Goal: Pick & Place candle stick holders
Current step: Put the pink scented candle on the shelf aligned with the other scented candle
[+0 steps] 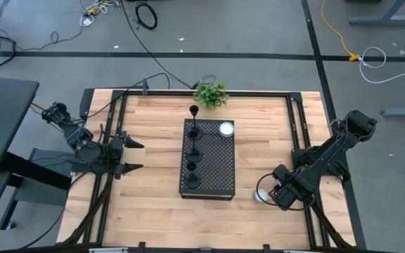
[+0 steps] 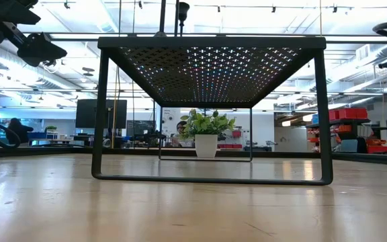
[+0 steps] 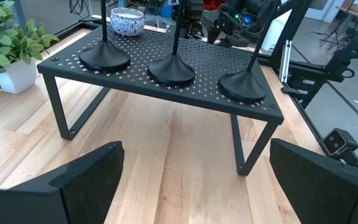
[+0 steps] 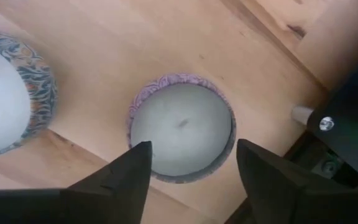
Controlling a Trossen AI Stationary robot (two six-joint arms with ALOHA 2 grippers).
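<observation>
A: High view first. How many holders do you count?
B: Three candle stick holders (image 1: 193, 151) in a row on the black perforated stand (image 1: 216, 169), with one white candle (image 1: 226, 128) at its far corner by the plant (image 1: 211, 94). The left pincer (image 1: 133, 155) hangs open beside the stand, well short of the holders. The right pincer (image 1: 267, 193) sits low on the worktop (image 1: 153, 211), past the stand's opposite side.
A: Low view?
B: Mostly the stand's underside and legs; the potted plant shows beyond it.
A: Left wrist view?
B: Three flared bases stand ahead of the spread fingers (image 3: 79, 180), and a patterned bowl (image 3: 127, 22) behind them.
A: Right wrist view?
B: Two candles in patterned cups. One candle cup (image 4: 180, 124) lies right ahead of the open pincer's tips; the other (image 4: 8, 99) sits off to one side. Nothing is gripped.
</observation>
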